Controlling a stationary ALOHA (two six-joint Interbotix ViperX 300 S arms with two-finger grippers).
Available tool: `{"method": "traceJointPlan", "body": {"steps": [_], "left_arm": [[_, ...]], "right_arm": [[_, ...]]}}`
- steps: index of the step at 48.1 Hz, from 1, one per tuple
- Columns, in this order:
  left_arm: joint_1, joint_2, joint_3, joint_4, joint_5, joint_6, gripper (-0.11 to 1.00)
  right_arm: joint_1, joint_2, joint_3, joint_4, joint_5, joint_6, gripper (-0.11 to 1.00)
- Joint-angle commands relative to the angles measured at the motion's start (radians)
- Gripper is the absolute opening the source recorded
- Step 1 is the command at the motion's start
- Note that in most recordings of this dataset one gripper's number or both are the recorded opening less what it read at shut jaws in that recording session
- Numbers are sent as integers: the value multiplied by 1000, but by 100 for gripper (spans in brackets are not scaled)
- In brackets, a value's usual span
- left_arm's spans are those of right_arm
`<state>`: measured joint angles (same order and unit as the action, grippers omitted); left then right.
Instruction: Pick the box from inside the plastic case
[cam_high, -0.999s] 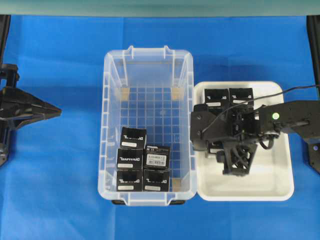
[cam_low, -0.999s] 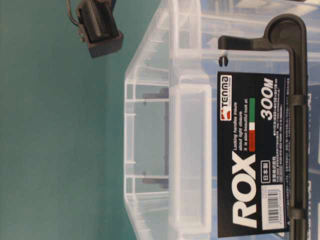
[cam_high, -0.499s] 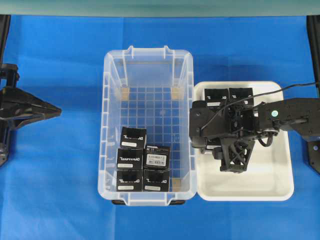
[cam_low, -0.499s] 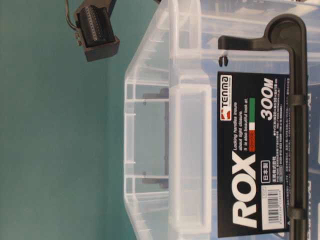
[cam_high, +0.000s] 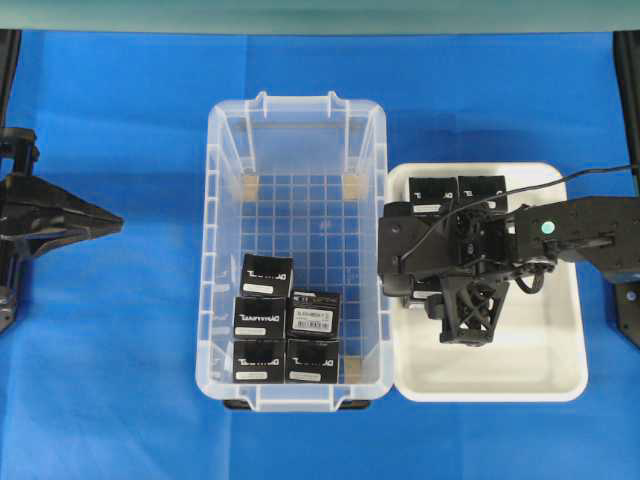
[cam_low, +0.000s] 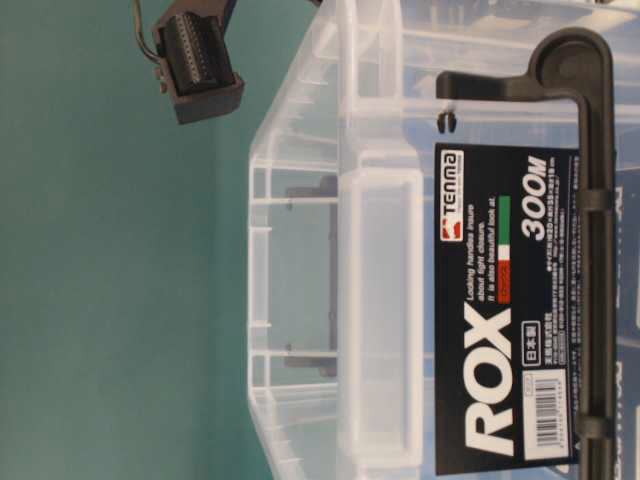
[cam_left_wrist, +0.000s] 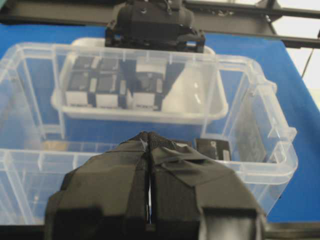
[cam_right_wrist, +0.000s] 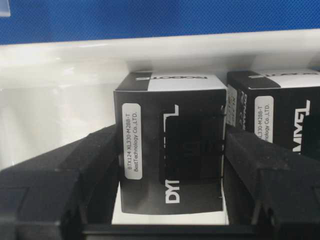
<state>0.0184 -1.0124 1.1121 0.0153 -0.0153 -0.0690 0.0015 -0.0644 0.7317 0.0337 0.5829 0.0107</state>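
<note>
The clear plastic case (cam_high: 215, 250) stands mid-table with several black boxes (cam_high: 266, 275) clustered at its near end. My right gripper (cam_right_wrist: 171, 135) hangs over the white tray (cam_high: 540, 370), just right of the case. It is shut on one black box (cam_right_wrist: 170, 100) with white lettering. Its pads press both sides of the box, whose bottom edge sits at the tray floor. In the overhead view the right wrist (cam_high: 440, 260) hides that box. My left gripper (cam_high: 115, 222) stays shut and empty, far left of the case.
Two more black boxes (cam_high: 433, 192) sit at the tray's far end, and another (cam_right_wrist: 280, 110) stands right beside the held one. The case wall (cam_low: 300, 250) carries a black label (cam_low: 495, 330) in the table-level view. Blue cloth covers the table.
The right arm has shifted slightly toward the tray's far end, with the box still between its fingers. The left arm has not moved.
</note>
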Motion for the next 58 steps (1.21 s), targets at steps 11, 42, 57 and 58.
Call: {"method": "traceJointPlan", "body": {"steps": [11,42,57,58], "left_arm": [[0,5,-31,2,-6,-2,-5],[-6,0,-35,2,-5,0,-5],[-6,0,-35,2,-2,0,-5],[-8,0,-35,2,0,0,-5]], "right_arm": [[2,-12,-18,2,-20,3,98],[-67,-517,-38,3,-89,21,96],[-61,-796,74,3,-302,18,96],[-61,-810,77,3,-308,18,96]]}}
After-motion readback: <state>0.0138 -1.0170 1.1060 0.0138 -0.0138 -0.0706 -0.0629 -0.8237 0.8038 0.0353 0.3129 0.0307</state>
